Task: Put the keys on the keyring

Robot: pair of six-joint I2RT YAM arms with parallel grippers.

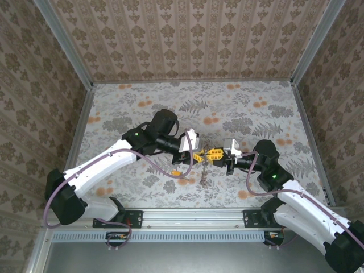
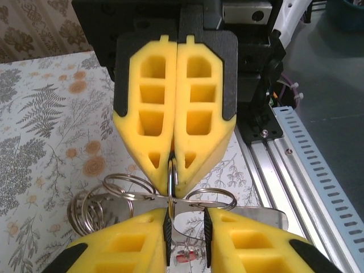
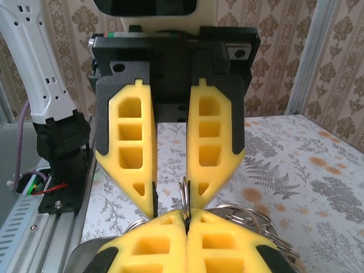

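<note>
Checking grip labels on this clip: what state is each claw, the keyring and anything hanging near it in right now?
Right claw: shut, pinching the keyring edge-on.
Left claw: jaws apart, straddling the keyring, apparently not clamped.
Keyring: held in the air, upright between both claws.
Split rings: bunched loosely beside the keyring.
Red key: dangling beneath the rings; whether it is threaded is unclear.

The top external camera looks steeply down from above and behind the arm bases over the whole table [image 1: 170,96]. The left wrist camera sights closely along the left gripper [image 2: 186,215] at the right gripper [image 2: 172,182]; the right wrist camera faces back the opposite way. All three share the keyring [image 2: 213,190].
</note>
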